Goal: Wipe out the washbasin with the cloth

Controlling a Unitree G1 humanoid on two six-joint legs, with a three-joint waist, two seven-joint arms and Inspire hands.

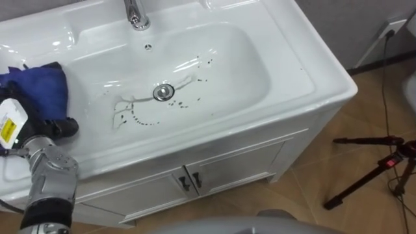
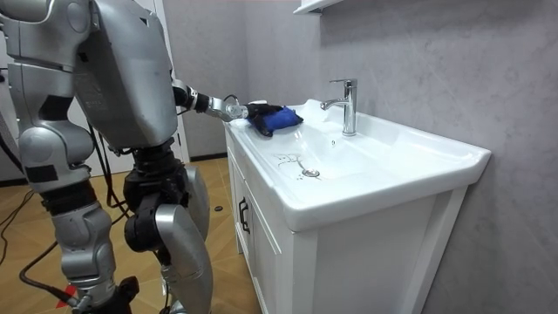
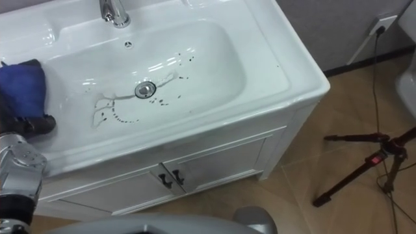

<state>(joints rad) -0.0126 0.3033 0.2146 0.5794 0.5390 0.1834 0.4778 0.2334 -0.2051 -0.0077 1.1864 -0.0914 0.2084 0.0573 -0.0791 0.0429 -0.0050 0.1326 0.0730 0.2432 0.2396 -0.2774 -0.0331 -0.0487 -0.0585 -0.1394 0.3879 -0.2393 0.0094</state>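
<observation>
Robot stands upright at the front of a white cabinet [image 1: 234,166], on a wood floor [image 1: 305,195]. Two cabinet doors are shut, with dark handles [image 1: 190,182] side by side at the centre.

Left hand [image 1: 45,128]: reaches in from the lower left and sits on the basin's [image 1: 286,58] left rim. Its dark fingers [image 1: 65,125] are open at the near edge of a blue cloth [image 1: 39,88], not yet gripping it. The cloth is bunched and lies on the left rim, at the edge of the bowl and partly over the slope. In the room view the same arm is stretched out over the counter with the cloth in a heap just past the hand.

Bowl: white and glossy. Dark marks [image 1: 140,117] run as a dotted arc and thin lines to the left of and in front of the drain [image 1: 163,92], with a few more specks to its right and further back. The cloth is well apart from these marks.

Behind the drain is a small overflow hole [image 1: 147,47], then a chrome tap [image 1: 135,14] on the back ledge, spout toward the bowl.

To the robot's right, a black tripod [image 1: 380,166] stands on the floor, clear of the cabinet. A wall socket [image 1: 395,27] sits further back with a cable plugged in.
</observation>
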